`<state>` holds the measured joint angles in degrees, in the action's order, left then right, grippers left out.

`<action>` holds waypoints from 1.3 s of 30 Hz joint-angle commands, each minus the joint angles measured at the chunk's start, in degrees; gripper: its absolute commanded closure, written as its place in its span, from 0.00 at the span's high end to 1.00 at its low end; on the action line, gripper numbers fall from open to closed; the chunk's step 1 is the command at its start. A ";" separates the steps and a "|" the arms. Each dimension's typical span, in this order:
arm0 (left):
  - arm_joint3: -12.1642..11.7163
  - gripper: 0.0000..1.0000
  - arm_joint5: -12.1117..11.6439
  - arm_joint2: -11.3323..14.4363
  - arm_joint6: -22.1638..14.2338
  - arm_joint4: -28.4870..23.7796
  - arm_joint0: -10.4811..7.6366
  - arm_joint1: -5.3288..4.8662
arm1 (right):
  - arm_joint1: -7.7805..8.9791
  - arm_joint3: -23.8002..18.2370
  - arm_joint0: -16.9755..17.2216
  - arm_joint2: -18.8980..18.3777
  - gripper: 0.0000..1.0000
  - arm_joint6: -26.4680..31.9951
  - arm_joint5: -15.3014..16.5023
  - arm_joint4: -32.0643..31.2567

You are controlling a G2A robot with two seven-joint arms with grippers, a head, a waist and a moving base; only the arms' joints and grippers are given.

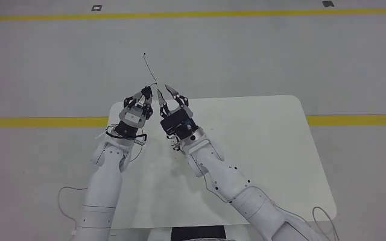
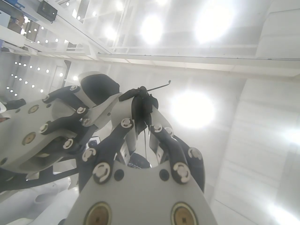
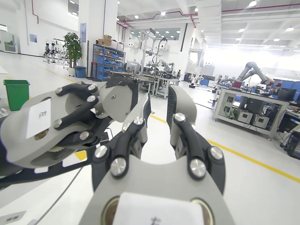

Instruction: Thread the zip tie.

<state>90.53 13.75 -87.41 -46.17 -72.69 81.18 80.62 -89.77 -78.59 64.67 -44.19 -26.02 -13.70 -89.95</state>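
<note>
White and round-cornered, the counter (image 1: 259, 156) is set on a pale grey floor (image 1: 241, 54). A yellow line (image 1: 199, 14) is painted far beyond the counter, and a second yellow line (image 1: 54, 122) is hidden by the counter along its middle stretch.

Both arms are raised over the counter's far left corner, with the grippers held close side by side. The zip tie (image 1: 149, 68) is clamped in the left gripper (image 1: 145, 95); its thin black tail is seen running from the fingertips out past the counter's edge, above the floor. In the left wrist view the left gripper (image 2: 141, 99) is pinched tight on the zip tie (image 2: 157, 86), whose free end is bent at the tip, and bright round ceiling lamps (image 2: 204, 24) are seen behind it.

The right gripper (image 1: 166, 95) is held just beside the left one with its fingers spread apart. In the right wrist view a clear gap is seen in the right gripper (image 3: 158, 104), with the left gripper (image 3: 117, 99) close alongside.

Behind them a large, brightly lit hall is shown. A white pillar (image 3: 93, 24) is flanked by a potted plant (image 3: 73, 45) and blue shelving (image 3: 105, 61). A green bin (image 3: 16, 93) is placed on the floor, and workbenches (image 3: 248, 108) loaded with equipment are lined up farther back.
</note>
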 commanded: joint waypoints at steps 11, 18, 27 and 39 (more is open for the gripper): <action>0.00 0.00 0.00 0.00 0.00 0.00 0.00 0.00 | -0.48 0.48 -0.96 0.98 0.14 -0.35 0.07 0.00; 0.00 0.00 0.00 0.00 0.00 0.00 0.00 0.00 | -0.96 1.21 -1.40 1.08 0.15 -0.60 0.11 0.00; 0.00 0.00 0.00 0.00 0.00 0.00 0.00 0.00 | -1.47 2.03 -1.91 1.02 0.14 -0.82 -0.11 0.00; 0.00 0.00 0.00 0.00 0.00 0.00 0.00 0.00 | -1.76 2.73 -2.52 1.02 0.00 -0.84 -0.58 0.00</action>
<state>90.53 13.75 -87.41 -46.17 -72.69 81.18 80.62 -91.54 -75.88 62.18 -43.20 -26.90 -14.23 -89.95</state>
